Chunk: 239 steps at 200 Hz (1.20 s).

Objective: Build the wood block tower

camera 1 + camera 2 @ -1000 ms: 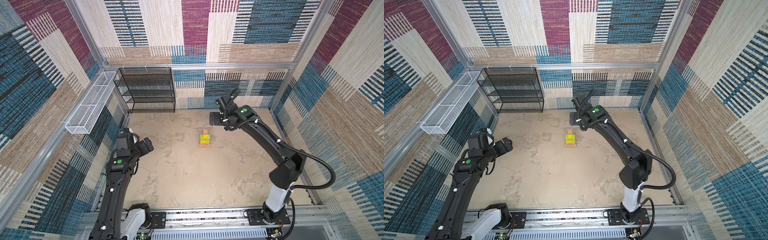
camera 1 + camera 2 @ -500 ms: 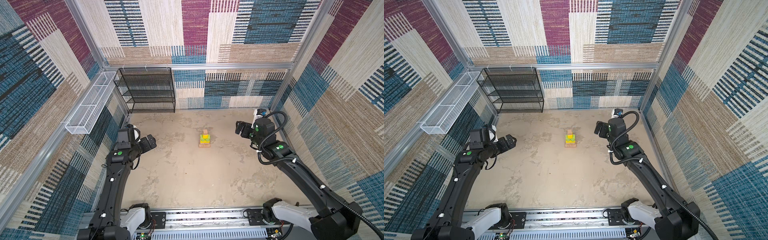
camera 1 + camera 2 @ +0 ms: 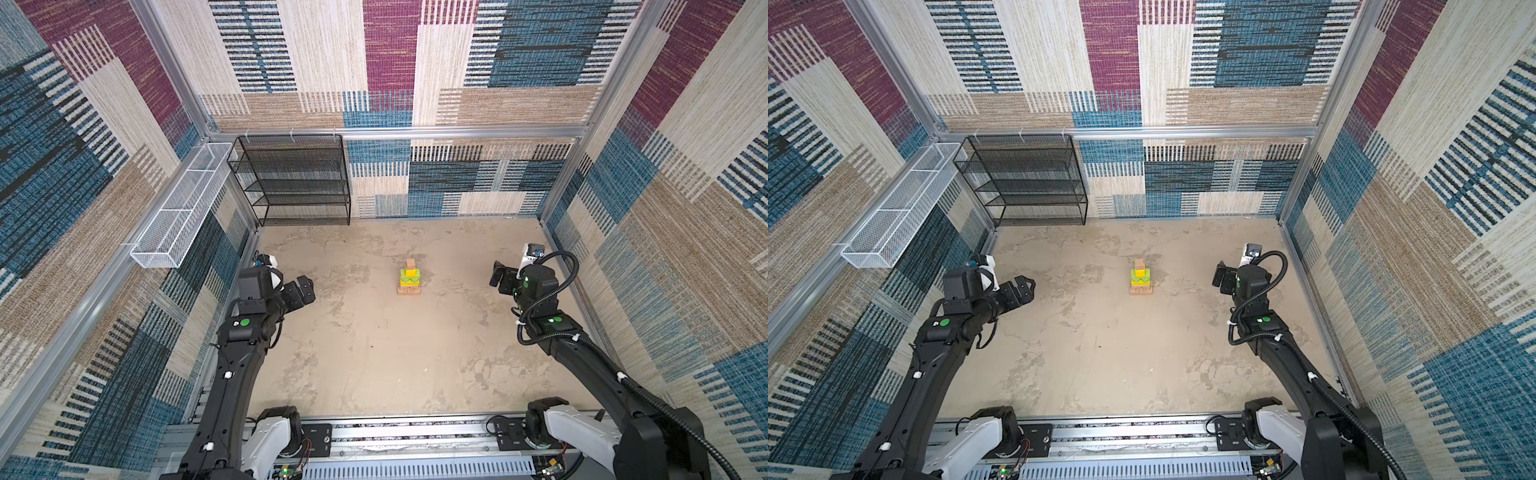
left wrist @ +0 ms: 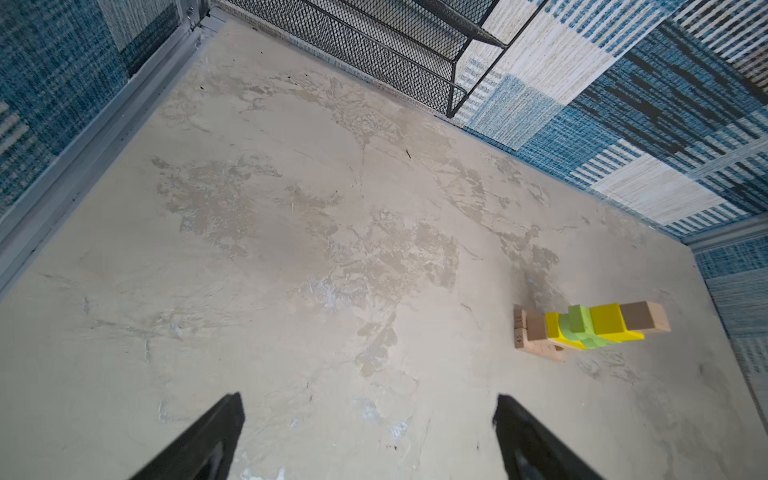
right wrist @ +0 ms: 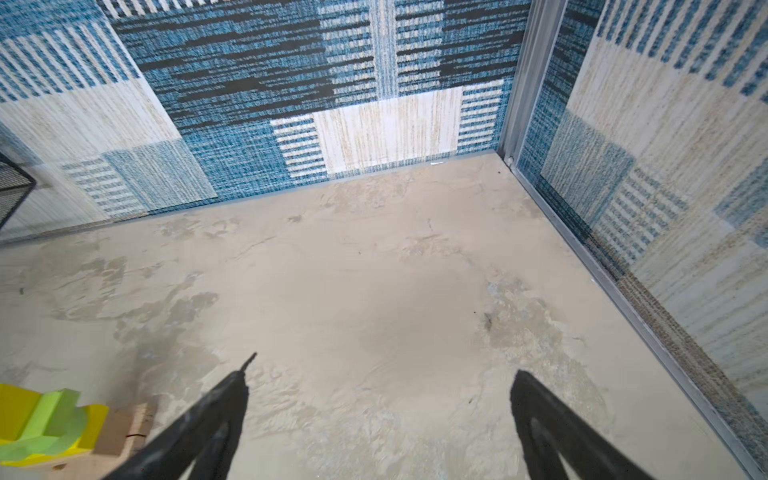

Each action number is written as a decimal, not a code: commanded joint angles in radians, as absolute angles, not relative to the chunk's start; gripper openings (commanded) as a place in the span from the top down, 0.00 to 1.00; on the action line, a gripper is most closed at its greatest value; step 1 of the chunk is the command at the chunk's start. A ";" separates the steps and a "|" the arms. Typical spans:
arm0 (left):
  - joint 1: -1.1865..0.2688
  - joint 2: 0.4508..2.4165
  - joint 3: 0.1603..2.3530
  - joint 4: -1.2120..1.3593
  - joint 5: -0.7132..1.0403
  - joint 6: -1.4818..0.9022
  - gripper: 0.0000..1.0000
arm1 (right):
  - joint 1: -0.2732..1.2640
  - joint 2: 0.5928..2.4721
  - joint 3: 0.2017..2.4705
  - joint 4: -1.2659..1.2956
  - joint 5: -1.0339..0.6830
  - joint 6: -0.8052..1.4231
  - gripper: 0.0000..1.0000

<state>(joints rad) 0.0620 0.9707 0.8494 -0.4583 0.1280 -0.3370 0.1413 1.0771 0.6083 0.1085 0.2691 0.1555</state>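
Patchwork carpet panels in blue, magenta and tan wall in a mottled beige bench (image 3: 374, 353). Taking the back wall as 12 o'clock in both top views, the wood block tower (image 3: 409, 278) stands upright a little toward 12 o'clock from the bench's middle. From the bench up it has tan bars (image 3: 409, 291), a yellow bar (image 3: 409, 284), lime green pieces (image 3: 404, 276), a yellow cube (image 3: 411, 272) and a tan cube (image 3: 410, 263) on top.

The left claw (image 3: 306, 287) hangs at 9 o'clock of the tower, well apart from it. Its fingers are spread wide and hold nothing, and the left wrist view shows bare bench between the two dark tips. The right claw (image 3: 496, 275) hangs at 3 o'clock of the tower, also well apart, equally wide and holding nothing.

A black mesh shelf (image 3: 295, 178) stands against the back wall at 11 o'clock. A white wire basket (image 3: 178, 212) hangs on the side wall at 10 o'clock.
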 commanded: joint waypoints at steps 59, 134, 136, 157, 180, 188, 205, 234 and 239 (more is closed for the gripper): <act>0.015 1.024 0.487 0.232 -0.088 -0.161 0.01 | 0.032 1.240 0.462 0.564 0.145 0.099 0.01; -0.020 1.351 0.413 0.646 -0.121 -0.016 0.01 | 0.019 1.420 0.450 0.774 0.136 0.036 0.01; -0.021 1.359 0.414 0.657 -0.122 -0.015 0.00 | 0.019 1.423 0.448 0.781 0.136 0.032 0.01; -0.023 1.372 0.445 0.594 -0.121 -0.003 0.01 | 0.016 1.445 0.403 0.894 0.143 0.010 0.01; -0.026 1.416 0.418 0.713 -0.123 0.022 0.01 | 0.002 1.477 0.370 0.964 0.124 0.019 0.01; -0.026 1.462 0.389 0.818 -0.130 0.027 0.01 | 0.002 1.491 0.357 0.996 0.115 0.018 0.01; -0.027 1.542 0.344 0.992 -0.135 0.034 0.01 | 0.000 1.506 0.328 1.056 0.095 0.010 0.01; -0.029 1.535 0.351 0.960 -0.129 0.035 0.00 | 0.001 1.500 0.283 1.131 0.033 -0.012 0.01; -0.029 1.540 0.358 0.959 -0.130 0.036 0.00 | 0.000 1.502 0.276 1.143 0.014 -0.017 0.01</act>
